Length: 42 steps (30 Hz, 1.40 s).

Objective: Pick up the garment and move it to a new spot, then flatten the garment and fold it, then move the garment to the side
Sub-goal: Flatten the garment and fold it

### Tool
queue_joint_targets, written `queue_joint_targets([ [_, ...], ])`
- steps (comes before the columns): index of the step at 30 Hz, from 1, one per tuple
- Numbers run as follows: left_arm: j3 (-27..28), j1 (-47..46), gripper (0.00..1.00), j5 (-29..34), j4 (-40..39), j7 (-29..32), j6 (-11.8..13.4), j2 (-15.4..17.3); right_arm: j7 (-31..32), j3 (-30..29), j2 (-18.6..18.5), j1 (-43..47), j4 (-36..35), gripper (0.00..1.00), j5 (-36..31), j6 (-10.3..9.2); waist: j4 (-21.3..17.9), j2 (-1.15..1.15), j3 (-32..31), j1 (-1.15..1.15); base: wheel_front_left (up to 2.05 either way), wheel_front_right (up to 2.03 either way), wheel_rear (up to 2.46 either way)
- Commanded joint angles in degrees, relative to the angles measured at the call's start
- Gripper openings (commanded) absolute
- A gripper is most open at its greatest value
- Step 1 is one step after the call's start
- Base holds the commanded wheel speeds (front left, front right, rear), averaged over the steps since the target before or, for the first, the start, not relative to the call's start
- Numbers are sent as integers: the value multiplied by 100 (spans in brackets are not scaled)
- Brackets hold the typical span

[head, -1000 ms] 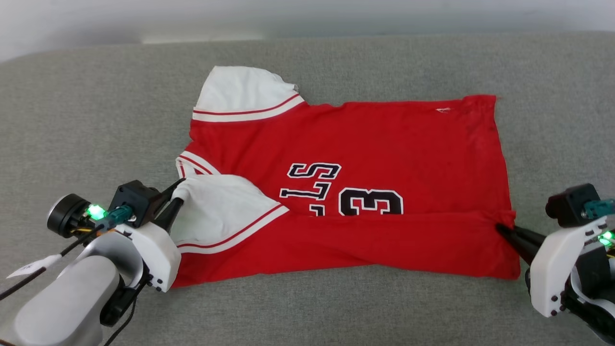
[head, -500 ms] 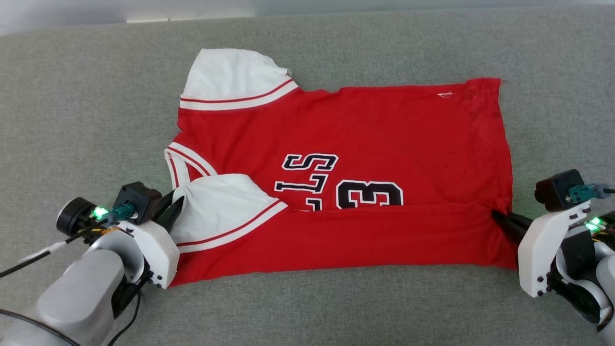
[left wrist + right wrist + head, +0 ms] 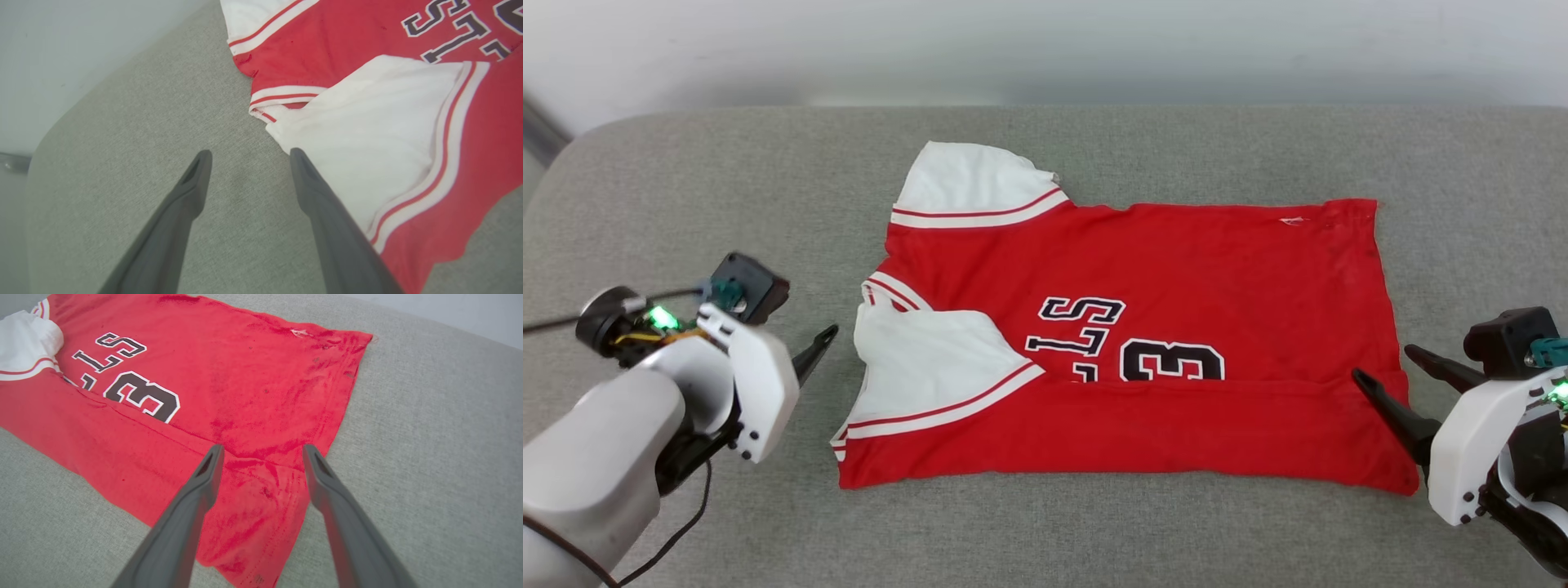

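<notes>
Garment (image 3: 1143, 269): flat on grey cushion (image 3: 727, 180), near long edge folded up over the number, probably a first fold.
Left claw (image 3: 249, 155): spread, empty, just off the collar end.
Right claw (image 3: 1382, 363): spread, empty, straddling the hem, likely to work the fold's ends.

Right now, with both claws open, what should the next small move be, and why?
Probably reach both claws to the far edge. The left claw and right claw stand open, holding nothing; the red jersey T-shirt with white sleeves has its near edge already folded over part of the number, while its far white sleeve and far hem corner lie unfolded.
</notes>
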Motion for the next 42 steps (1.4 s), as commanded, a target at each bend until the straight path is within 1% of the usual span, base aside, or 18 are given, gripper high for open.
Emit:
queue_joint_targets([
  [1,-10,-128,100,-122,-126,106,3,6,-3,-24,31,61,-37,100,-46,-4,43,0,-53,0,0,0,0],
  [4,-232,-226,100,-626,-631,832,2,235,67,-81,64,137,-131,100,-113,-4,67,0,-88,0,0,0,0],
  [8,-424,-442,100,-1300,-1063,1773,-1,393,171,-131,132,159,-236,100,-179,-4,70,0,-77,0,0,0,0],
  [12,-559,-508,100,-1973,-1143,2682,-1,368,287,-99,163,94,-316,100,-193,-4,34,0,-15,0,0,0,0],
  [16,-704,-502,100,-2330,-982,3311,-1,303,366,-19,192,-27,-323,100,-203,-4,-34,0,84,0,0,0,0],
  [19,-781,-418,100,-2452,-780,3527,-2,206,408,75,208,-124,-315,100,-176,-4,-116,0,167,0,0,0,0],
  [23,-901,-275,100,-2517,-463,3579,-2,77,429,173,218,-261,-231,100,-144,-4,-206,0,260,0,0,0,0],
  [28,-1128,-38,100,-2602,-211,3568,-2,-181,435,289,191,-425,-124,100,-90,-4,-278,0,341,0,0,0,0],
  [29,-1185,-26,59,-2597,-208,3565,-2,-206,446,316,167,-469,-113,100,-78,-4,-286,0,339,0,0,0,0],
  [30,-1235,-25,0,-2603,-214,3553,-2,-225,463,351,143,-526,-107,100,-65,-4,-289,0,328,0,0,0,0],
  [33,-1329,-88,0,-2601,-336,3514,-5,-168,636,490,-50,-713,-154,100,-3,-4,-279,0,236,0,0,0,0],
  [36,-1372,-228,0,-2573,-521,3413,-6,-27,1002,742,-389,-959,-317,100,88,-4,-252,0,121,0,0,0,0],
  [38,-1391,-332,0,-2521,-679,3339,-5,76,1434,1011,-687,-1164,-426,100,194,-4,-230,0,57,0,0,0,0],
  [42,-1470,-490,0,-2407,-997,3227,-3,263,2522,1523,-1207,-1631,-598,100,564,-4,-172,0,-9,0,0,0,0],
])
